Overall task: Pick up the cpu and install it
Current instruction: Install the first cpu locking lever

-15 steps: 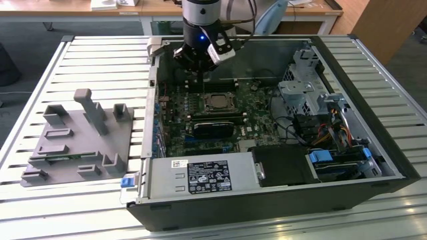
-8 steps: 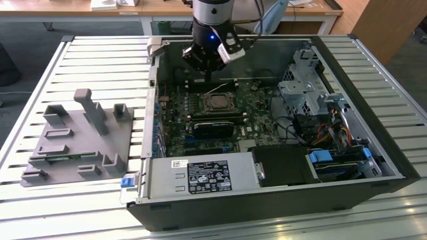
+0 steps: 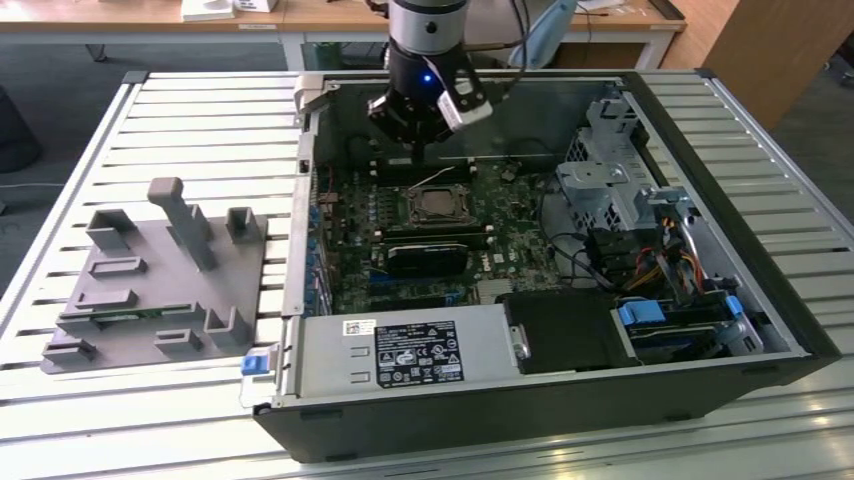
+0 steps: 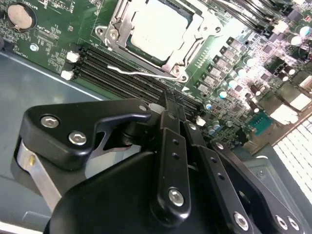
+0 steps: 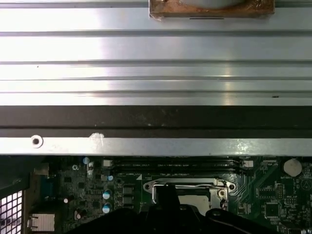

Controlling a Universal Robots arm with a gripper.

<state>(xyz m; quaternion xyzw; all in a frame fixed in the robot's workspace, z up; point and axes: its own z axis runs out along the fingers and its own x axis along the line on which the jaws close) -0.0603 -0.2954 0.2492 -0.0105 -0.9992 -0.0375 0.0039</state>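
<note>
Your cpu (image 4: 158, 27) already lies flat in the motherboard's socket frame (image 4: 109, 31), pale metal top up, near the middle of the green board and toward the case's back wall. In the exterior view the same chip (image 3: 435, 207) sits just below the gripper (image 3: 422, 158), which hangs over the board's rear edge.

Expect the chip to be light, thin and rigid, with a smooth top that gives little grip. I judge it fragile where it meets the socket, so any hold belongs on two opposite rim edges, kept level, never on the face or underside. Right now much of that rim is fenced by the frame.

The gripper (image 4: 171, 100) in the second wrist view has its black fingers (image 4: 168, 146) drawn together into one narrow blade with nothing between them; it touches neither chip nor frame.

The second wrist view gives you the detail: the thin wire latch lever (image 4: 141, 73) standing loose beside the socket, over the black memory slots (image 4: 122, 73). The first wrist view instead shows the case's metal rim (image 5: 156, 145) and the slatted bench (image 5: 156, 48) beyond it, with the socket (image 5: 187, 187) half hidden. The exterior view alone gives the whole computer case (image 3: 747, 330) and the grey parts tray (image 3: 160, 280) on the bench's left side in that view.
</note>
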